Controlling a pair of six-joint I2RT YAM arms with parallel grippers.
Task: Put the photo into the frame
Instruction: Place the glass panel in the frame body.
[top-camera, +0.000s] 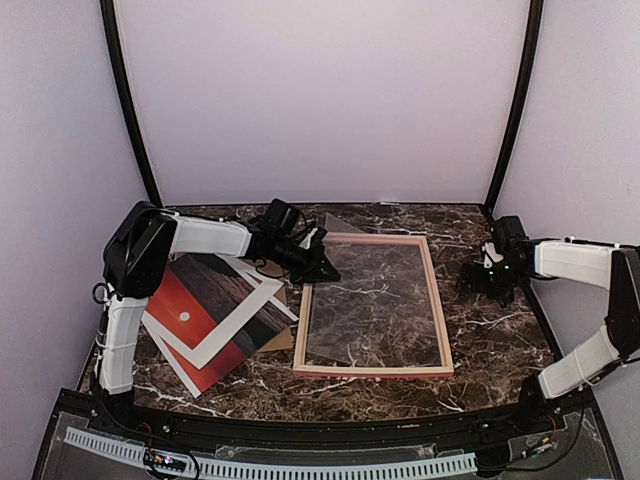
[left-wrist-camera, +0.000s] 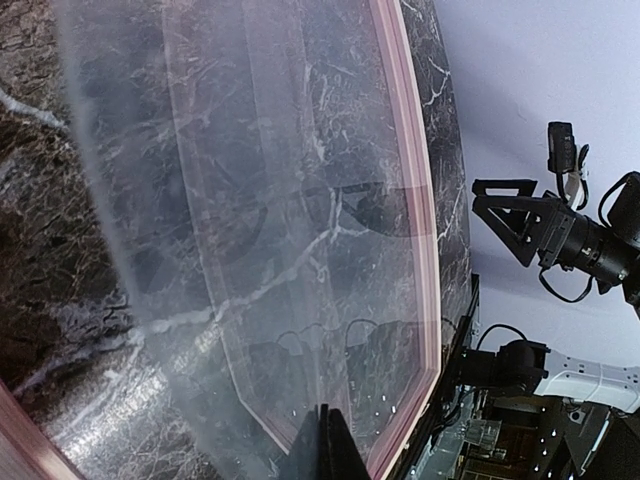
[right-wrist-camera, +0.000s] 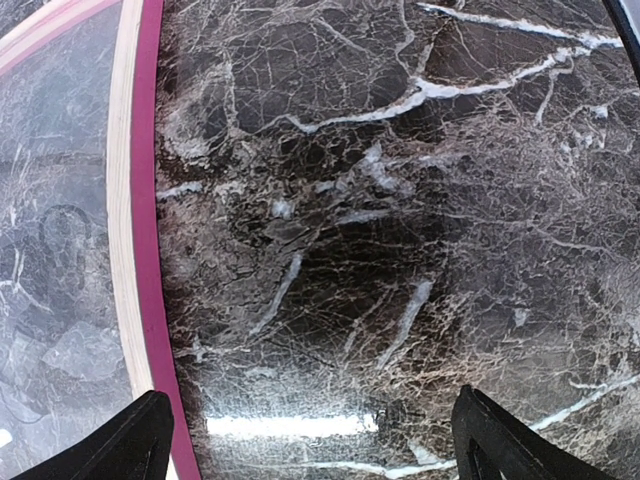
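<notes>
The frame (top-camera: 437, 300) is lying flat in the middle of the bench (top-camera: 480, 340), its long rails running near to far. The photo (top-camera: 185, 300) is resting well to its left, turned askew and face up, partly covering a brown backing board (top-camera: 281, 340). It is not yet in the frame.

The left hand (top-camera: 322, 266) is reaching over the frame's far left corner with its fingers pressed together. From its wrist view the left hand (left-wrist-camera: 325, 445) seems to be pinching the edge of the clear pane (left-wrist-camera: 200, 250), which is slanting up off the marble. From above, a grey translucent corner of the clear pane (top-camera: 336, 222) is showing past the far rail. I am reading this as the pane being raised to open the frame for the print, though the exact contact is hard to see.

The right hand (top-camera: 490, 280) is hovering just right of the frame with its fingers spread wide and holding nothing. Its wrist camera is showing bare marble between the fingertips and the frame's rail (right-wrist-camera: 135, 250) at the left edge.

To do this step well, the left hand should be raising the pane slowly and evenly, since a thin sheet gripped at one corner is likely to flex or slip. The right hand could be pressing down on the near rail so the frame is not dragging along. The pane needs setting down clear of the photo.
</notes>
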